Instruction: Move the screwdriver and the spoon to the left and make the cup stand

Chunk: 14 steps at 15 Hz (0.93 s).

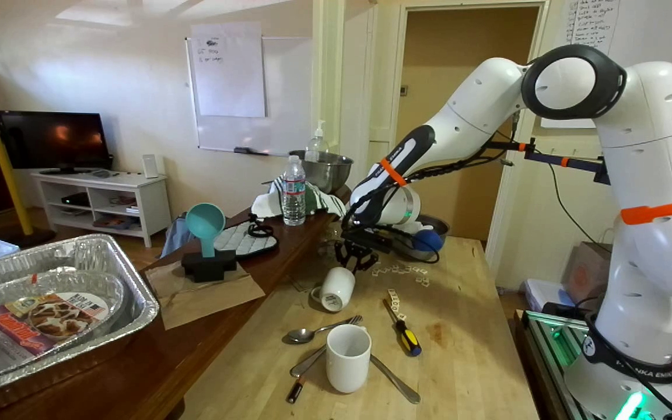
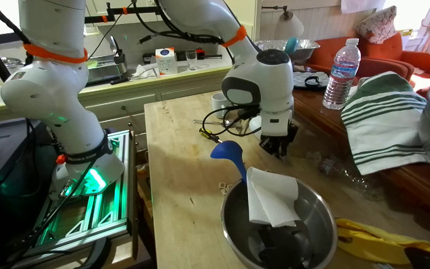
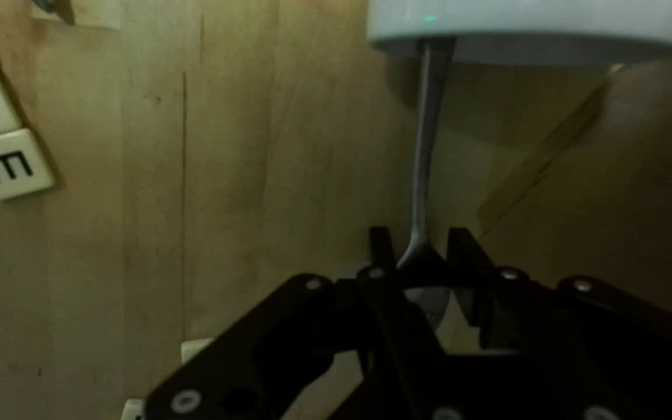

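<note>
The white cup (image 1: 338, 287) lies tilted on its side, its base towards the camera in an exterior view; it also shows partly behind cables (image 2: 255, 125). In the wrist view the cup's rim (image 3: 534, 44) is at the top, and a metal utensil (image 3: 424, 134), seemingly a fork, runs out of its mouth. My gripper (image 3: 420, 242) is beyond the cup's mouth, with its fingers on both sides of the utensil's head; whether they clamp it is unclear. The yellow-and-black screwdriver (image 1: 408, 338) lies on the table, as does the spoon (image 1: 301, 335).
A taller white mug (image 1: 349, 359) stands among other cutlery. Letter tiles (image 3: 10, 164) lie near the gripper. A steel bowl (image 2: 329, 224) with a blue ladle (image 2: 230, 151) stands on the table. A raised wooden ledge (image 1: 295, 251) runs alongside, with a water bottle (image 1: 294, 192).
</note>
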Motion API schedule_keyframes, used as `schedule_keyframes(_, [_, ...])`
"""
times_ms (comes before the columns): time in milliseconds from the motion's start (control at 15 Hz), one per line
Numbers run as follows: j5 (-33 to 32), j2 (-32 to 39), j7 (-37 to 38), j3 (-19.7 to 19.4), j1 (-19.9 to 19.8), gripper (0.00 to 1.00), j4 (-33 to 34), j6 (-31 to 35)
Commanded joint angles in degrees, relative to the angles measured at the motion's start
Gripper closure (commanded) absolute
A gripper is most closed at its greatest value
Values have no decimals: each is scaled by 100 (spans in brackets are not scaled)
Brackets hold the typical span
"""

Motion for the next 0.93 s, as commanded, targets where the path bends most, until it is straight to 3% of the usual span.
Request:
schedule_keyframes(0, [-122,-184,29,-64,43,93,-133,231])
schedule_keyframes(533, [-143,-239,49,-250,-9,93,-153,792])
schedule_keyframes(867, [-292,-326,-11,-442,-85,93,-234,784])
